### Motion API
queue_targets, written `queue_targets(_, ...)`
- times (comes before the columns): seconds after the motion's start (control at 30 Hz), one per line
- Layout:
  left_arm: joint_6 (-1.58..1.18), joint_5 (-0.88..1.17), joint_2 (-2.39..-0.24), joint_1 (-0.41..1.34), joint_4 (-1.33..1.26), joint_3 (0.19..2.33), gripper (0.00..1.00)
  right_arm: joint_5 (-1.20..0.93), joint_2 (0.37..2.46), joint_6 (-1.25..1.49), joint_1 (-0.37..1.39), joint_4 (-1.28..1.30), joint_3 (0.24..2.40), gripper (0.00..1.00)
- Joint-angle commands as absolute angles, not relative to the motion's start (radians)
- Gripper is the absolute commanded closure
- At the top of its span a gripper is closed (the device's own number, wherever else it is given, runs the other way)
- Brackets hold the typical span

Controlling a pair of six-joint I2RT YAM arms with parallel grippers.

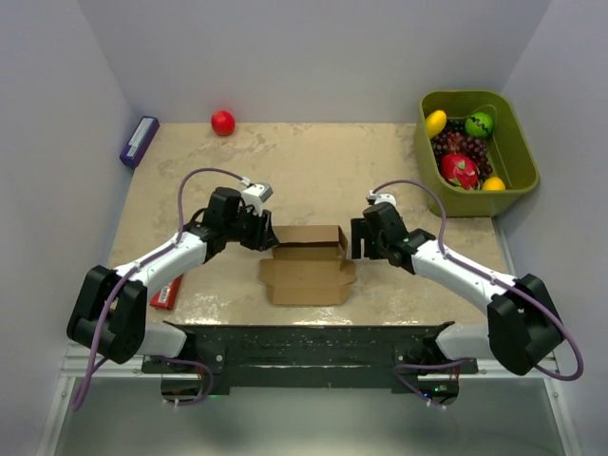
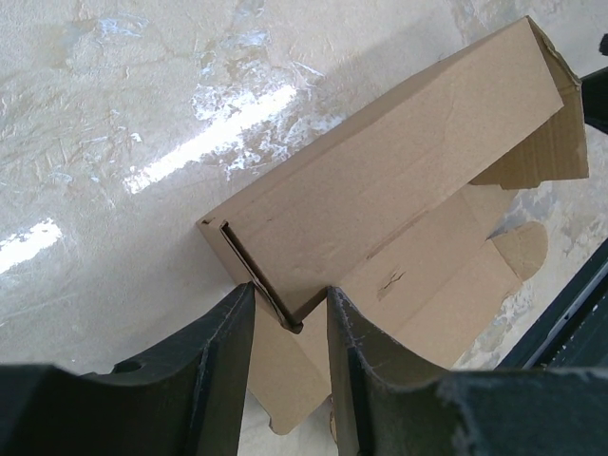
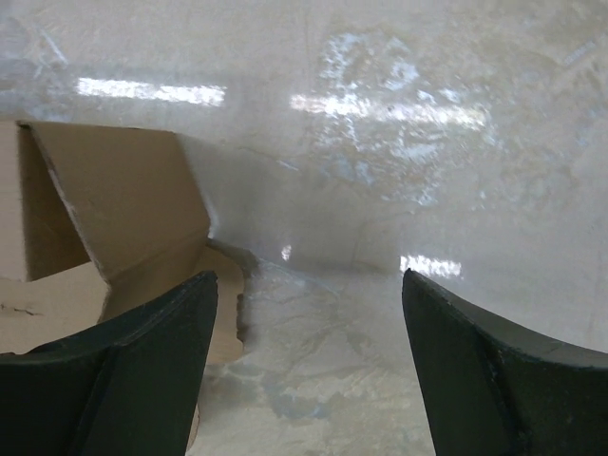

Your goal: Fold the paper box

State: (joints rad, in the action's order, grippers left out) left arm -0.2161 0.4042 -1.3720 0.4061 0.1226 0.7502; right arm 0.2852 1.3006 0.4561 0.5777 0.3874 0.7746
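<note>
At the centre of the top view, the box point(image 1: 306, 280) sits on the bench point(image 1: 399, 161), far wall raised and near flap lying flat. The left jaws, only narrowly parted, pinch the wall's left end, probably to hold it upright. The right jaws gape wide just off the box's right end, empty, seemingly ready for the side flap. Bin point(image 1: 421, 152) at upper right, ball point(image 1: 222, 122) and purple box point(image 1: 139, 141) at upper left, and red box point(image 1: 163, 296) at lower left are all well apart from it, and nothing seems to stand in the way.

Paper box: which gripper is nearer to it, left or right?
Left. The left gripper has the left end of the box between its fingers; the right gripper stands open beside the right end, holding nothing.
</note>
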Motion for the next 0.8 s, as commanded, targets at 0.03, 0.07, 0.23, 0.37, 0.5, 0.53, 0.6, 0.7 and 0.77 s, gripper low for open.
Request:
queue_targets(0.03, -0.175, 0.402, -1.371, 0.405, 0.149, 0.782, 0.6, 0.198, 1.308, 0.327, 0.581, 0.169, 0.738, 0.19)
queue_targets(0.07, -0.172, 0.397, -1.371, 0.405, 0.153, 0.784, 0.6, 0.184, 1.307, 0.318, 0.58, 0.134, 0.726, 0.19)
queue_targets(0.23, -0.166, 0.391, -1.364, 0.405, 0.158, 0.787, 0.6, 0.097, 1.308, 0.299, 0.581, 0.069, 0.715, 0.2)
queue_targets(0.37, -0.166, 0.397, -1.364, 0.405, 0.158, 0.785, 0.6, 0.052, 1.304, 0.287, 0.581, 0.029, 0.703, 0.21)
queue_targets(0.5, -0.167, 0.403, -1.365, 0.405, 0.16, 0.787, 0.6, 0.005, 1.299, 0.281, 0.581, 0.005, 0.68, 0.22)
queue_targets(0.53, -0.169, 0.405, -1.365, 0.405, 0.16, 0.787, 0.6, 0.002, 1.295, 0.279, 0.583, -0.027, 0.672, 0.22)
queue_targets(0.6, -0.167, 0.407, -1.365, 0.405, 0.16, 0.787, 0.61, 0.002, 1.292, 0.279, 0.583, -0.04, 0.663, 0.22)
queue_targets(0.7, -0.167, 0.407, -1.367, 0.405, 0.163, 0.788, 0.61, -0.002, 1.292, 0.276, 0.584, -0.075, 0.644, 0.23)
queue_targets(0.77, -0.167, 0.407, -1.367, 0.405, 0.163, 0.787, 0.61, -0.031, 1.301, 0.276, 0.587, -0.081, 0.641, 0.23)
